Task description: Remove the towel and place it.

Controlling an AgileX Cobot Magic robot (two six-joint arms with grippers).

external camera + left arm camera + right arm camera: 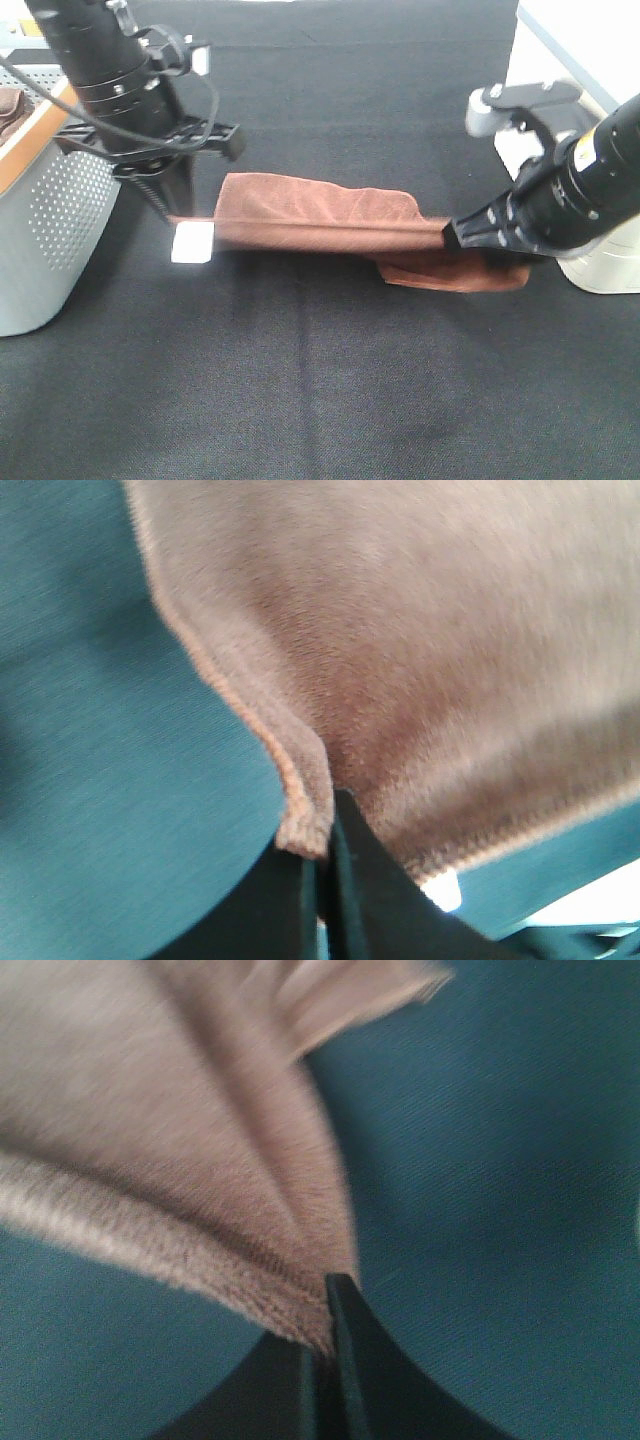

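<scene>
- Towel (320, 215) hangs taut between left gripper (182, 215) and right gripper (458, 232), low over the black table (300, 380); uneven lowering could leave it folded;
- left wrist view: jaws clamp only the hem; a tug could slip it;
- right wrist view: jaws clamp a bunched corner; creases may stay.

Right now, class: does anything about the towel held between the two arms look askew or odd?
Yes. The towel is stretched between both jaws, each shut on a corner, but it hangs unevenly: near the right jaws a folded flap sags below the taut edge, apparently onto the table.
</scene>
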